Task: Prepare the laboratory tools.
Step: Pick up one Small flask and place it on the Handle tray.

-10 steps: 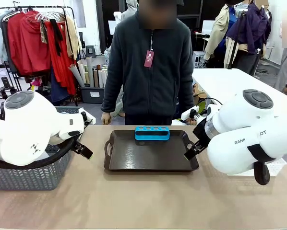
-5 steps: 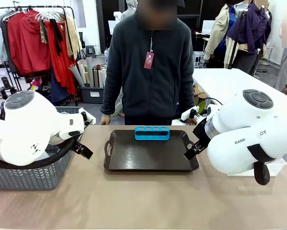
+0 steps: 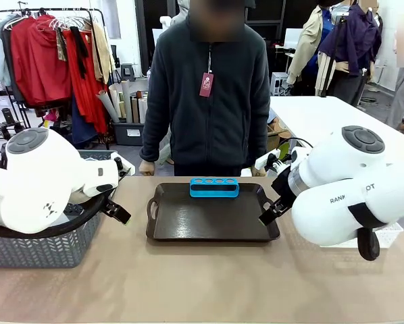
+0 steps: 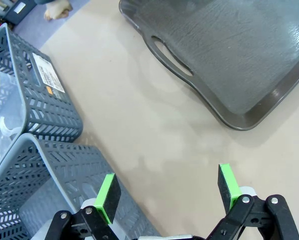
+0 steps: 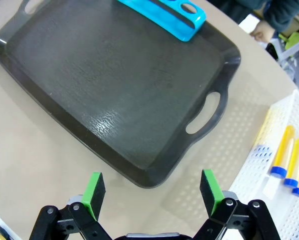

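My right pincer (image 5: 151,187) hangs wide open, with the tray (image 5: 104,90) just ahead. 3 blue-capped tubes (image 5: 284,150) lie in a white basket (image 5: 249,170) to its right. My left pincer (image 4: 167,192) gapes wide too, with grey baskets (image 4: 49,110) to its left.

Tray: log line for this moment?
left claw open | right claw open | rack empty, on tray | tubes in white basket
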Robot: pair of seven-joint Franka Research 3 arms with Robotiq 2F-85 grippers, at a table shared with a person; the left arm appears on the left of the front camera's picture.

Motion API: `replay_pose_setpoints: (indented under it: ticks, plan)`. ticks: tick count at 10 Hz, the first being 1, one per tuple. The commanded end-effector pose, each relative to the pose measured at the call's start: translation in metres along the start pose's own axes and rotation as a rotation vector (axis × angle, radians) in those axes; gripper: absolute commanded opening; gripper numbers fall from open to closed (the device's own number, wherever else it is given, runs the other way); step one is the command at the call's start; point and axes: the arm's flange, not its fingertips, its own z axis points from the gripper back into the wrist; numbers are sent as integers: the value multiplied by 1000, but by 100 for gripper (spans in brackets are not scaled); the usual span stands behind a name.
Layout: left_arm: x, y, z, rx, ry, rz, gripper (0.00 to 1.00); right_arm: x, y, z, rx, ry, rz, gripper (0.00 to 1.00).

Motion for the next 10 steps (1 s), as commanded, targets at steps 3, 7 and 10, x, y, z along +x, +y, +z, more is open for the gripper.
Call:
replay_pose_setpoints:
  ticks: [3,7,10]
  plan:
    - [0,1,0,1,0,1,100,0,0,0,0,0,-1,100]
    - [0,1,0,1,0,1,100,0,0,0,0,0,-1,100]
    - [0,1,0,1,0,1,100,0,0,0,0,0,-1,100]
